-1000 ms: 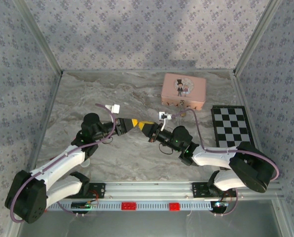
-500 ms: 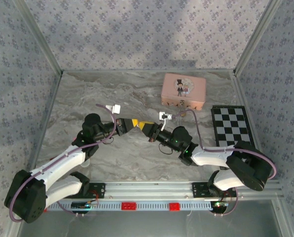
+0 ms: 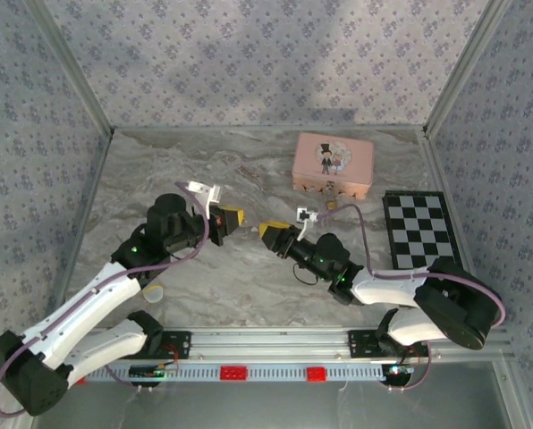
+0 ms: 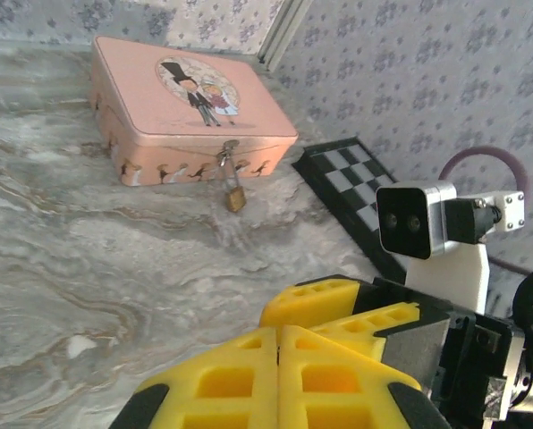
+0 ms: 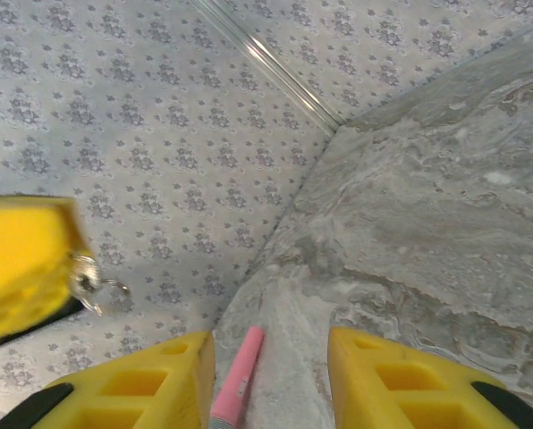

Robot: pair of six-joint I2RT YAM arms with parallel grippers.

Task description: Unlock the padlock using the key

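**Key at the left gripper, padlock on the tin**

The left gripper (image 3: 229, 217) sat near the middle of the table (image 3: 204, 161). Its yellow fingers were pressed together with no gap between them in the left wrist view. In the right wrist view a small silvery piece with a thin ring, the key (image 5: 86, 275), stuck out from the tip of that gripper, so the key appeared to be pinched there, above the table.

The right gripper (image 3: 266, 231) faced it from the 3 o'clock side, a little apart and not touching. Its fingers were partly open. A pink stick (image 5: 238, 380) showed between them, close to the finger on the left of that view. Whether the stick touched the finger could not be told.

The pink tin (image 3: 334, 164) lay flat at about 1 o'clock on the table, with its lid down. The brass padlock (image 4: 235, 198) hung from the clasp (image 4: 226, 152) on the tin's 6 o'clock side. Its body rested against the table just in front of the tin wall, and its thin shackle was through the clasp. It was well apart from both grippers, at about 2 o'clock from the right one.

A black-and-white checkered board (image 3: 417, 232) lay flat at 3 o'clock on the table, just beside the tin's near right corner.
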